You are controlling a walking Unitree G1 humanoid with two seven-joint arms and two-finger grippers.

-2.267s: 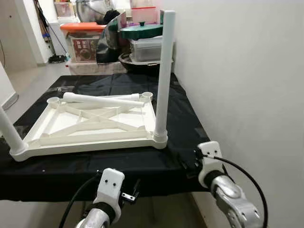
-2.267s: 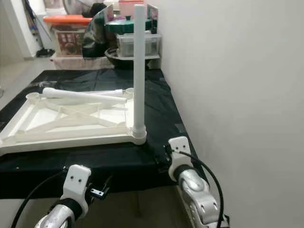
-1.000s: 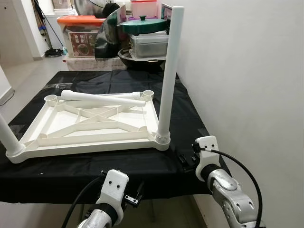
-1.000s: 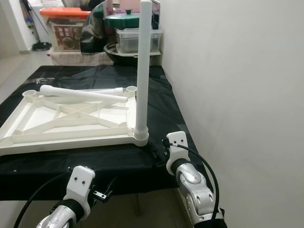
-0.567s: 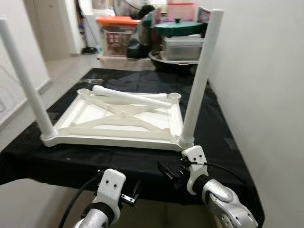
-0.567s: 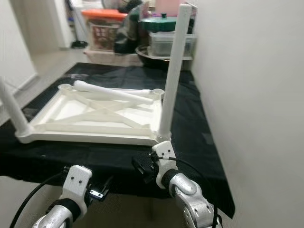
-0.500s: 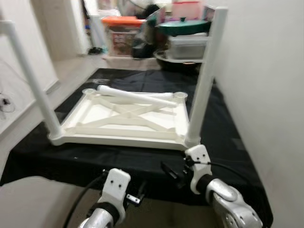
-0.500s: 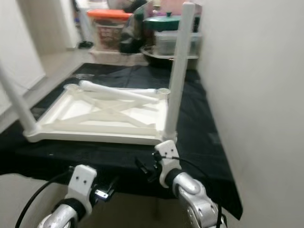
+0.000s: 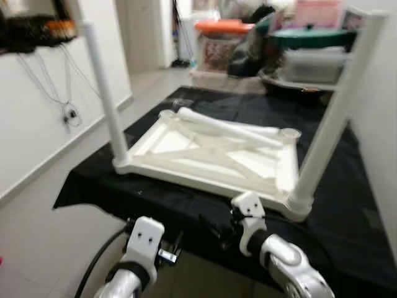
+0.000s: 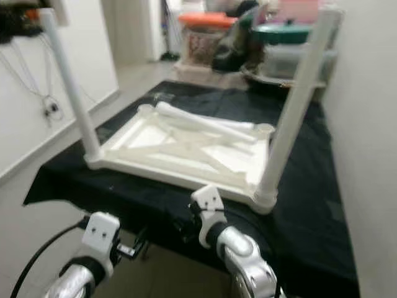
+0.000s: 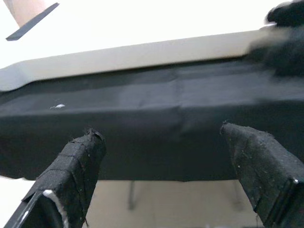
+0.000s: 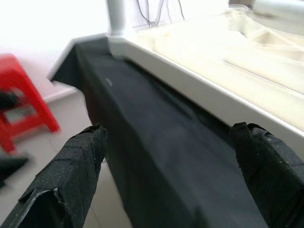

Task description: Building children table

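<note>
White tabletop (image 9: pixel 205 158) upturned: two legs upright, one loose; both grippers' jaws wide.

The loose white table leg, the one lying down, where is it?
In the left eye view the loose leg lies across the far end of the upside-down white tabletop, between its two empty far corner sockets, on the black-covered table.

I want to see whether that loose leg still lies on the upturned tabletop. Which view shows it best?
The left eye view: the loose leg lies whole across the far end of the tabletop. The right eye view shows it too. The right wrist view catches a blurred end; the left wrist view, black cloth.
</note>
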